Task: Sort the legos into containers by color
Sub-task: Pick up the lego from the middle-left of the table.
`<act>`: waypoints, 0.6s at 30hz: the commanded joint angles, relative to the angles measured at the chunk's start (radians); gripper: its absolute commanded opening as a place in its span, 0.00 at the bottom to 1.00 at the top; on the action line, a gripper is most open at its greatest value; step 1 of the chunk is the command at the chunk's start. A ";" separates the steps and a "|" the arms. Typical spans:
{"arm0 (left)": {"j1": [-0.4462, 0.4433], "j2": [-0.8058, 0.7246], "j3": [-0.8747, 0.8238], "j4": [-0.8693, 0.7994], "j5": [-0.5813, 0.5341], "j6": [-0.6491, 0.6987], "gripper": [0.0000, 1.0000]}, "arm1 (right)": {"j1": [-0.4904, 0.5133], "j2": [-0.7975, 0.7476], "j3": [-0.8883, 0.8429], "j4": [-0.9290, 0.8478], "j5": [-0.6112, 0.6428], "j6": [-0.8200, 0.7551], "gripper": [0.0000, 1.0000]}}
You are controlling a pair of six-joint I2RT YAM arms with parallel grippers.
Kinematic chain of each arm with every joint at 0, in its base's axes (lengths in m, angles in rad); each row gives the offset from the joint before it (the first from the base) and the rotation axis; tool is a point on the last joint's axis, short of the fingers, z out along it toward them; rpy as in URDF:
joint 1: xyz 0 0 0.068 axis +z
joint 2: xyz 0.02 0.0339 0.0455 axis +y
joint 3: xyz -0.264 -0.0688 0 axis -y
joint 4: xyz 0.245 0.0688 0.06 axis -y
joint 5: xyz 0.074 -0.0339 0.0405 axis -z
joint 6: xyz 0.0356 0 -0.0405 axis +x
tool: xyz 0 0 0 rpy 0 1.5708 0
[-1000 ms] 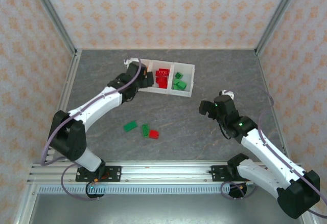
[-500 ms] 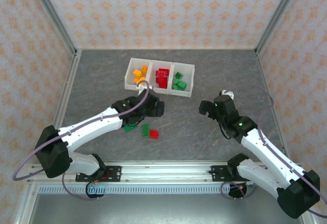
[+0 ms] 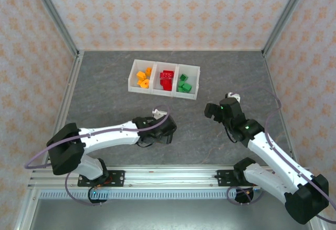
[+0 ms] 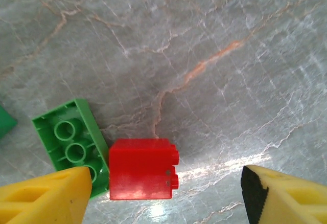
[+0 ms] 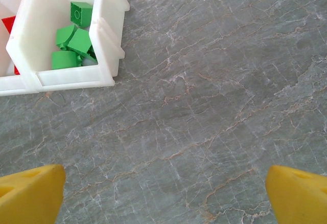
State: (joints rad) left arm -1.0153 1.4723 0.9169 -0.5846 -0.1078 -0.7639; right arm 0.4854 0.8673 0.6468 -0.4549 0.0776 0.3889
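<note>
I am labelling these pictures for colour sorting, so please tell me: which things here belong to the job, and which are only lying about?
Of the job: containers; orange legos, red legos, green legos inside them; loose red brick and green brick on the table; left pincer, right pincer.
Only surroundings: table, patterned walls, metal rail.

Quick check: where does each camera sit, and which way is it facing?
Top external: above and behind the bases, looking down on the table; both arms, left gripper, right gripper, containers.
Left wrist: faces down at a red brick beside a green brick; own yellow fingers at bottom corners.
Right wrist: faces down at table and green legos in the containers' end bin; own fingertips at bottom corners.
Shared: top external and right wrist both show those green legos.
</note>
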 commanded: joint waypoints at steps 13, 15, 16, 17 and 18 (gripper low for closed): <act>-0.020 0.113 0.013 -0.044 -0.035 -0.069 0.71 | 0.000 -0.002 -0.004 0.005 0.002 -0.006 1.00; -0.020 0.117 0.016 -0.057 -0.049 -0.074 0.71 | 0.001 -0.002 -0.004 0.005 0.001 -0.007 1.00; -0.020 0.119 0.017 -0.065 -0.058 -0.076 0.71 | 0.001 -0.003 -0.003 0.005 0.001 -0.007 1.00; -0.020 0.120 0.020 -0.074 -0.067 -0.078 0.71 | 0.001 -0.003 -0.004 0.005 0.001 -0.007 1.00; -0.020 0.122 0.022 -0.080 -0.071 -0.078 0.71 | 0.001 -0.002 -0.004 0.007 0.001 -0.007 0.99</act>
State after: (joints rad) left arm -1.0279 1.5761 0.9180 -0.6033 -0.1360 -0.8196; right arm 0.4854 0.8673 0.6464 -0.4549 0.0776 0.3889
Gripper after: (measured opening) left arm 0.710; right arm 0.997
